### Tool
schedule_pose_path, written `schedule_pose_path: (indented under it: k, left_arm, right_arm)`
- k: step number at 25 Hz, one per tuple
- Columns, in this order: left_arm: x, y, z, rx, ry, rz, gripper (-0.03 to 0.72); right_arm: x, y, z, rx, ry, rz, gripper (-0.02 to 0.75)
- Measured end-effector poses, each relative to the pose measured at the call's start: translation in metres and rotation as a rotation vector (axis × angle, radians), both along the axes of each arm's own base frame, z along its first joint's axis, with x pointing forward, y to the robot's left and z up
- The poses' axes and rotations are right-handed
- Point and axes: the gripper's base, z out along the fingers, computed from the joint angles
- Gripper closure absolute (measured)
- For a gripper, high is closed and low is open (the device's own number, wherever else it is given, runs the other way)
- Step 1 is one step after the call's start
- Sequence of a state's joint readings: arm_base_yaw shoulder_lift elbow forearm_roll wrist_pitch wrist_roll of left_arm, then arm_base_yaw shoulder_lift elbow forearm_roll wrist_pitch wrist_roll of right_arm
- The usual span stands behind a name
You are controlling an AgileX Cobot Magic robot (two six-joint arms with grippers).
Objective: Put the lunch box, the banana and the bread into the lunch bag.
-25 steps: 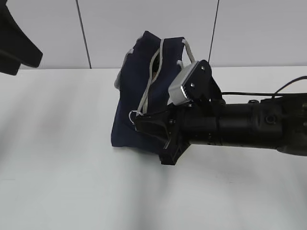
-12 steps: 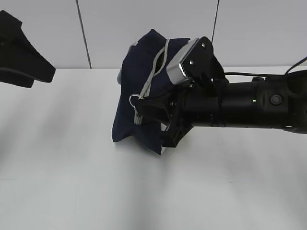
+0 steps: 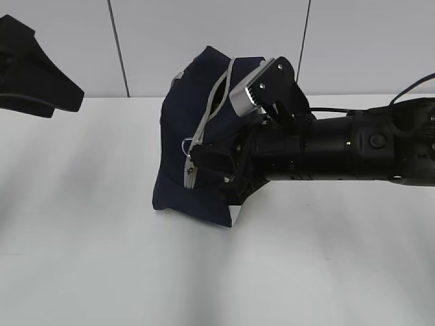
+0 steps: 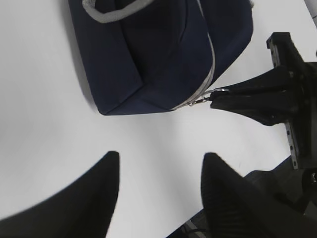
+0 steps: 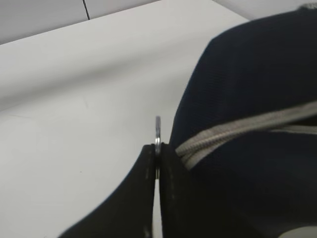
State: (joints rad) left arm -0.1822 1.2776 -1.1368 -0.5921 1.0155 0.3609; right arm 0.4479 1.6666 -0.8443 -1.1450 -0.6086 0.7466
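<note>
The dark navy lunch bag [image 3: 190, 142] with its grey zipper [image 3: 206, 119] stands on the white table; it also shows in the left wrist view [image 4: 158, 49] and the right wrist view [image 5: 257, 89]. My right gripper [image 3: 196, 155] is shut on the zipper's metal pull ring [image 5: 157, 130] at the bag's front end. My left gripper [image 4: 159, 171] is open and empty above bare table, in front of the bag; its arm is at the left edge of the exterior view [image 3: 34, 75]. The lunch box, banana and bread are out of view.
The white table [image 3: 102, 258] stretches around the bag. A pale wall with dark seams [image 3: 119, 47] stands behind it. A grey strap handle [image 4: 109, 12] lies over the bag's side.
My right gripper has pulled the zipper ring slightly up. The bag has settled lower and wider on the table. The left arm has shifted a little rightward.
</note>
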Motion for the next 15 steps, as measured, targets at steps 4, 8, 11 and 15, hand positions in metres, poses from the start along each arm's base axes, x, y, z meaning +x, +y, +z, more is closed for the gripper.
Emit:
schedule_pose_path:
  k: [4, 8, 11, 15]
  left_arm:
    - [0.007, -0.001, -0.003, -0.004, -0.020, 0.015, 0.308]
    - [0.014, -0.005, -0.006, -0.036, -0.029, 0.001, 0.308]
    - [0.019, -0.008, -0.010, -0.058, -0.022, -0.015, 0.308]
    - [0.027, -0.010, -0.020, -0.056, -0.006, -0.027, 0.308]
  right_arm:
    - [0.002, 0.001, 0.002, 0.042, 0.038, -0.017, 0.754]
    - [0.006, 0.004, 0.010, 0.085, 0.057, -0.037, 0.754]
    - [0.010, 0.006, 0.016, 0.110, 0.058, -0.043, 0.754]
    - [0.015, 0.009, 0.027, 0.112, 0.029, -0.023, 0.754]
